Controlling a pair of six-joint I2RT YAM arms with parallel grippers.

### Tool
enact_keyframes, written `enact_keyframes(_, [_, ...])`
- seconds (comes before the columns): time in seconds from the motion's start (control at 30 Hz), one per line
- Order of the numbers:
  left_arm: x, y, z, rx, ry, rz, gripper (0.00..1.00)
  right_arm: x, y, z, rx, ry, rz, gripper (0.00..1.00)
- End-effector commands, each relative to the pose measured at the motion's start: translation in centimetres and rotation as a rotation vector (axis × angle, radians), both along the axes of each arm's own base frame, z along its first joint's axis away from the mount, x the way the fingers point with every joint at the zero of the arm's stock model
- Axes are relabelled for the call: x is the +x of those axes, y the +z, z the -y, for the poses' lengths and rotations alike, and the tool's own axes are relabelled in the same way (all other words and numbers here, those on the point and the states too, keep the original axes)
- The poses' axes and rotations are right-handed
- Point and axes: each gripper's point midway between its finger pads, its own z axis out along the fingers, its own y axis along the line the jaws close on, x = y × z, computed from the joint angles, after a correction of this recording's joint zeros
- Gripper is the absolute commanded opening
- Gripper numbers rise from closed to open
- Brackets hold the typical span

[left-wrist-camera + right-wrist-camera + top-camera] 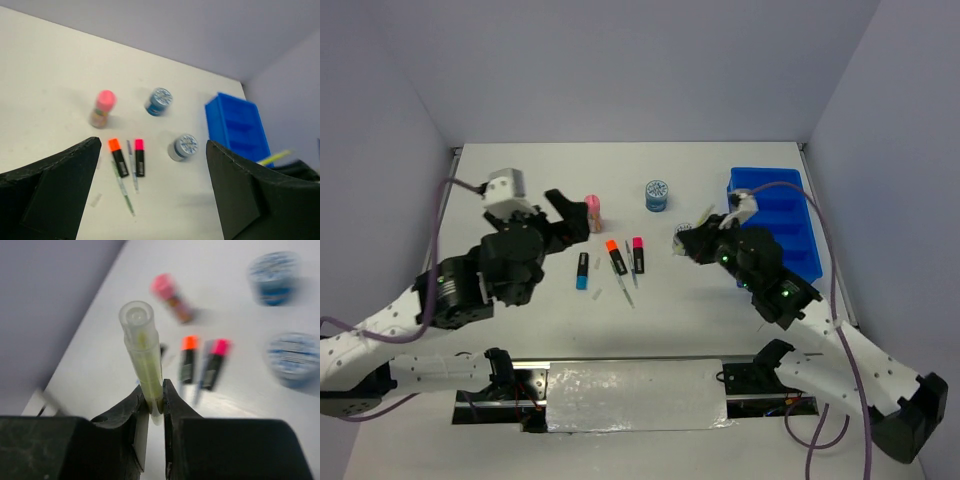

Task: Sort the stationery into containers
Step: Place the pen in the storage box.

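Observation:
My right gripper [156, 390] is shut on a pale yellow-green pen [142, 347], held off the table just left of the blue tray [790, 205]. My left gripper [152, 145] hangs wide open and empty above the table, beside the pink-topped tube [592, 212]. On the table lie the orange-capped highlighter [615, 257], the pink-capped one [638, 255] and the blue-capped one [582, 272], with two thin pens [122, 187] between and below them. One patterned roll [657, 195] stands at the back. The other roll [183, 147] sits near the tray, by the right gripper [682, 243].
The tray's left wall [215, 125] stands close to the second roll. White walls close the table at the back and both sides. A small pale scrap [96, 200] lies near the pens.

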Motion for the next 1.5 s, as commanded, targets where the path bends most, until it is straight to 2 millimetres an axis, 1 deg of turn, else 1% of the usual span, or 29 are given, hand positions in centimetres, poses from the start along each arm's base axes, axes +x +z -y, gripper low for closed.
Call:
enact_keyframes(0.0, [-1.3,-0.5,-9.0,0.013,0.272,-0.005,0.99,3.5,-1.1,10.2,-0.046,-0.485,-0.079,0.0])
enact_keyframes(0.03, [-1.5,-1.9,-9.3,0.048,0.256,-0.014,0.99,4.0,-1.9,12.5,-0.047,-0.585,-0.119,0.0])
enact_keyframes(0.07, [-2.2,-2.1,-9.7,0.019,0.209,-0.016,0.99,4.6,-3.5,16.7,-0.071,-0.753,-0.174,0.0])
enact_keyframes(0.1, [-2.4,-2.8,-9.6,0.025,0.181,-0.019,0.99,4.9,-4.2,18.7,-0.059,-0.832,-0.201,0.0])
enact_keyframes(0.13, [-2.6,-4.5,-9.4,0.054,0.157,-0.032,0.99,5.0,-4.9,20.3,-0.03,-0.903,-0.227,0.0])
enact_keyframes(0.17, [-3.0,-4.9,-9.8,0.032,0.138,-0.034,0.99,5.1,-6.1,23.5,-0.018,-1.025,-0.253,0.0])
enact_keyframes(0.2, [-3.3,-5.8,-9.4,0.038,0.1,-0.05,0.99,5.3,-6.7,24.9,0.004,-1.088,-0.271,0.0])
enact_keyframes(0.23, [-3.5,-7.3,-9.3,0.074,0.082,-0.067,0.99,5.5,-7.0,26.1,0.025,-1.138,-0.272,0.0])
enact_keyframes(0.27, [-3.7,-7.9,-9.3,0.088,0.07,-0.08,0.99,5.6,-7.7,27.0,0.033,-1.174,-0.288,0.0])
enact_keyframes(0.3, [-3.9,-8.8,-8.9,0.115,0.042,-0.103,0.99,5.8,-8.8,28.2,0.034,-1.225,-0.321,0.0])
enact_keyframes(0.33, [-4.0,-9.4,-8.8,0.14,0.03,-0.118,0.99,5.9,-9.1,28.6,0.042,-1.256,-0.33,0.0])
enact_keyframes(0.37, [-4.1,-10.4,-8.6,0.194,0.022,-0.147,0.99,5.8,-9.6,28.9,0.033,-1.282,-0.345,0.0])
enact_keyframes(0.4, [-4.2,-11.1,-8.6,0.225,0.017,-0.166,0.99,5.8,-9.9,30.0,0.036,-1.324,-0.351,0.0])
enact_keyframes(0.5, [-4.3,-13.4,-7.9,0.311,-0.004,-0.23,0.99,6.0,-10.4,30.2,0.058,-1.345,-0.362,0.0])
enact_keyframes(0.57, [-4.3,-13.7,-7.0,0.312,-0.035,-0.239,0.99,5.5,-11.0,30.5,0.067,-1.375,-0.374,0.0])
enact_keyframes(0.63, [-4.4,-14.5,-6.3,0.33,-0.069,-0.253,0.99,5.3,-11.4,30.7,0.098,-1.402,-0.375,0.0])
enact_keyframes(0.67, [-4.4,-14.6,-6.0,0.323,-0.075,-0.253,0.99,5.0,-12.0,30.7,0.111,-1.408,-0.382,0.0])
enact_keyframes(0.73, [-4.4,-15.0,-5.8,0.323,-0.081,-0.257,0.99,5.1,-12.3,30.6,0.133,-1.415,-0.378,0.0])
enact_keyframes(0.87, [-4.4,-15.2,-5.3,0.31,-0.102,-0.25,0.99,4.6,-14.0,30.8,0.136,-1.447,-0.424,0.02])
enact_keyframes(0.97, [-4.5,-15.4,-5.2,0.308,-0.109,-0.251,0.99,4.5,-14.6,30.3,0.155,-1.421,-0.429,0.03])
enact_keyframes(1.0, [-4.5,-15.5,-5.1,0.306,-0.113,-0.25,0.99,4.9,-14.4,30.1,0.176,-1.408,-0.407,0.06])
enact_keyframes(1.03, [-4.5,-15.5,-5.0,0.306,-0.117,-0.249,0.99,4.8,-14.6,30.0,0.176,-1.399,-0.406,0.09])
enact_keyframes(1.07, [-4.5,-15.5,-4.9,0.311,-0.121,-0.251,0.99,4.8,-14.8,29.9,0.179,-1.393,-0.411,0.14])
enact_keyframes(1.17, [-4.4,-15.7,-4.8,0.324,-0.117,-0.254,0.99,5.1,-15.0,29.7,0.167,-1.382,-0.426,0.16])
enact_keyframes(1.23, [-4.3,-15.8,-4.7,0.333,-0.116,-0.257,0.99,5.1,-15.2,29.6,0.161,-1.379,-0.435,0.24])
enact_keyframes(1.27, [-4.2,-15.7,-4.6,0.335,-0.115,-0.255,0.99,5.1,-15.2,29.6,0.159,-1.377,-0.437,0.29])
enact_keyframes(1.33, [-4.1,-15.9,-4.5,0.343,-0.113,-0.257,0.99,5.1,-15.0,29.5,0.168,-1.367,-0.426,0.35])
enact_keyframes(1.37, [-4.1,-15.9,-4.5,0.346,-0.114,-0.256,0.99,5.1,-15.0,29.5,0.169,-1.363,-0.421,0.43])
enact_keyframes(1.47, [-4.0,-16.0,-4.3,0.362,-0.116,-0.261,0.99,5.1,-13.9,29.4,0.181,-1.353,-0.392,0.58])
